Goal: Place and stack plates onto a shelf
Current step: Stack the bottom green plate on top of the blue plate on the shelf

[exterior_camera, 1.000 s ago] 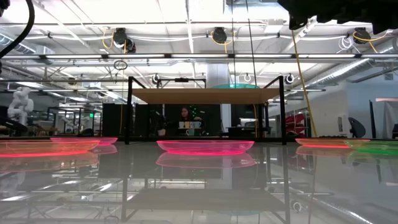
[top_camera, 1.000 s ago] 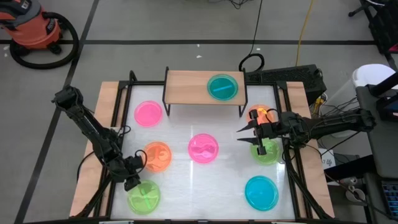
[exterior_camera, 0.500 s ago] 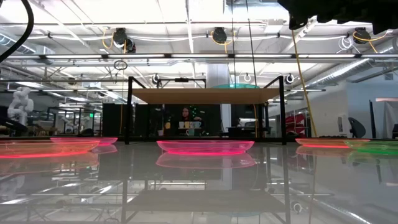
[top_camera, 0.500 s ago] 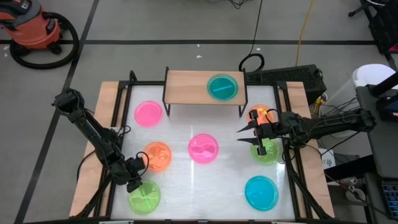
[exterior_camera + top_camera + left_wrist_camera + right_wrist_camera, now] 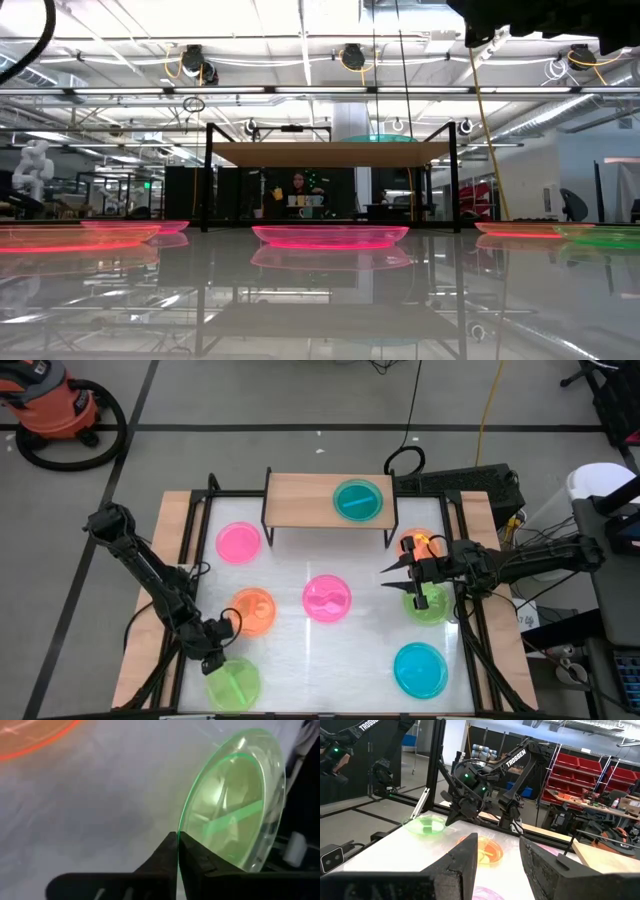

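My left gripper [image 5: 216, 653] is at the near left of the table, shut on a green plate [image 5: 233, 683], which the left wrist view shows as a translucent green disc [image 5: 235, 805]. My right gripper [image 5: 391, 578] hangs open at the right. It is between an orange plate [image 5: 420, 544] and another green plate [image 5: 431, 606] and touches neither. The shelf [image 5: 300, 500] stands at the far edge and carries a cyan plate [image 5: 357, 500]. Lying flat on the tabletop are two pink plates [image 5: 238, 542] [image 5: 326, 598], an orange plate [image 5: 253, 612] and a cyan plate [image 5: 420, 669]. My left gripper pinches the green plate's rim [image 5: 179, 826] between its two fingers, at the plate's far-left edge. The fingers slant down at it from the table's far-left side. I cannot tell whether the plate is lifted off the tabletop.
The tabletop has wooden side strips and black frame rails [image 5: 190, 560] along its left and right edges. There is free surface between the centre pink plate and the shelf's legs. An orange shop vacuum [image 5: 55, 405] sits on the floor beyond the far left.
My left gripper has shut on the green plate's rim, staying at the near left. The plate has shifted a little toward the near edge. My right gripper has kept still.
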